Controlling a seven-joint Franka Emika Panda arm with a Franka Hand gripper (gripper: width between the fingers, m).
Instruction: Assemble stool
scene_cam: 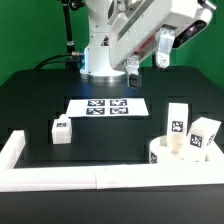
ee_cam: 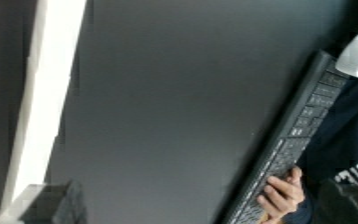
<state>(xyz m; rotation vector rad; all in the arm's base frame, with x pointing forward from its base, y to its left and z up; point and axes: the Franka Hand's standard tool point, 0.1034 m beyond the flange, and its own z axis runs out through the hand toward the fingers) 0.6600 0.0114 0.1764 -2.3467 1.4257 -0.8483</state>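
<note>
— How do your fingers stand right now?

— My two-finger gripper hangs high above the table with its grey jaws spread wide apart and nothing between them. In the wrist view both dark, blurred fingers show at the edge of the picture.

— What lies beneath you?

— A matte black table top, smooth and flat. Nearest below me is the marker board, a thin white sheet printed with four black-and-white square tags, lying flat.

— And the stool parts?

— Toward the exterior view's right, near the front, sits the thick round white plastic disc seat, lying flat. Two short blocky white plastic legs with square tags stand at it: one upright leg on the disc, and a tilted leg leaning at its right edge. I cannot tell whether either is seated in a socket. The third blocky tagged leg lies alone on the table at the exterior view's left, well apart from the seat.

— Anything framing them?

— A long white border rail with square edges runs along the front, turning up at the left corner.
</note>
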